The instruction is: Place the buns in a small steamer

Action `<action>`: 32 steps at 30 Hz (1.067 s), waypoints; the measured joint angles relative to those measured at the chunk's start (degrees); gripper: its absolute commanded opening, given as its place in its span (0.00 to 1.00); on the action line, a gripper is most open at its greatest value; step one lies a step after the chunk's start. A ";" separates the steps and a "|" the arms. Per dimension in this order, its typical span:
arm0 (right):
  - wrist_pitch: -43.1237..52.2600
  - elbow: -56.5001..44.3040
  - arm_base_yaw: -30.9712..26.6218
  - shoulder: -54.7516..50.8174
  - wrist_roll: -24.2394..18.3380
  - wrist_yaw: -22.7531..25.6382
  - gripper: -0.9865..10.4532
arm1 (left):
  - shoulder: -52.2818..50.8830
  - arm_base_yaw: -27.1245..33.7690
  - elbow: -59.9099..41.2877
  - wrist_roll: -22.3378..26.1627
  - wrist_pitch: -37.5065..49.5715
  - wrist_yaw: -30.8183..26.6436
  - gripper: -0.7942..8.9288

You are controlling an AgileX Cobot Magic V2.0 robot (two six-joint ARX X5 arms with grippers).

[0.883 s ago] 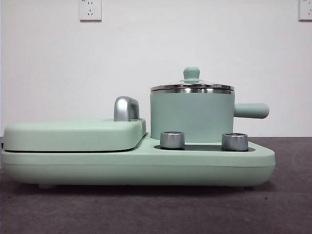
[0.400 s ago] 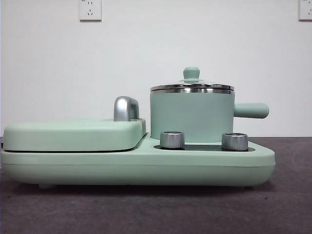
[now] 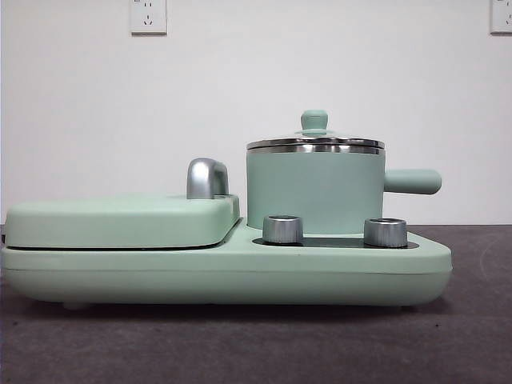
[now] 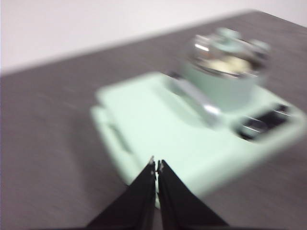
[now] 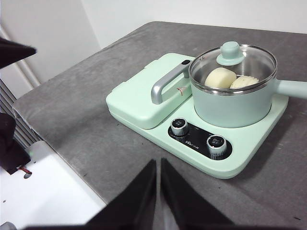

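Note:
The small steamer (image 3: pixel 314 189) (image 5: pixel 233 100) stands on the right side of a mint-green cooker base (image 3: pixel 232 272), with its glass lid (image 5: pixel 233 62) on. Through the lid I see both buns inside: the smooth one (image 5: pixel 219 77) and the ridged one (image 5: pixel 245 82). In the blurred left wrist view the steamer (image 4: pixel 223 72) shows pale shapes under the lid. My left gripper (image 4: pixel 156 166) is shut and empty, moving in the air well back from the cooker. My right gripper (image 5: pixel 158 163) is shut and empty, held well back from the cooker over the table.
The flat griddle section (image 3: pixel 120 222) with a chrome handle (image 3: pixel 206 178) (image 5: pixel 165 82) fills the cooker's left side. Two steel knobs (image 3: pixel 282 229) (image 3: pixel 385 232) sit at the front. The steamer's stubby handle (image 3: pixel 412 181) points right. The table edge (image 5: pixel 62 158) lies near the right gripper.

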 measured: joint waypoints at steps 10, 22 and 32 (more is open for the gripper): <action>0.04 -0.02 0.00 0.00 0.00 -0.04 0.10 | -10.78 19.12 -29.18 -0.76 31.80 -0.24 0.09; 0.00 -0.07 0.00 0.00 0.00 -0.02 0.10 | -10.71 21.90 -38.56 -5.60 33.00 -0.24 0.09; 0.00 -0.07 0.00 0.00 0.00 -0.04 0.10 | -10.75 21.90 -39.80 -7.04 36.22 -0.33 0.09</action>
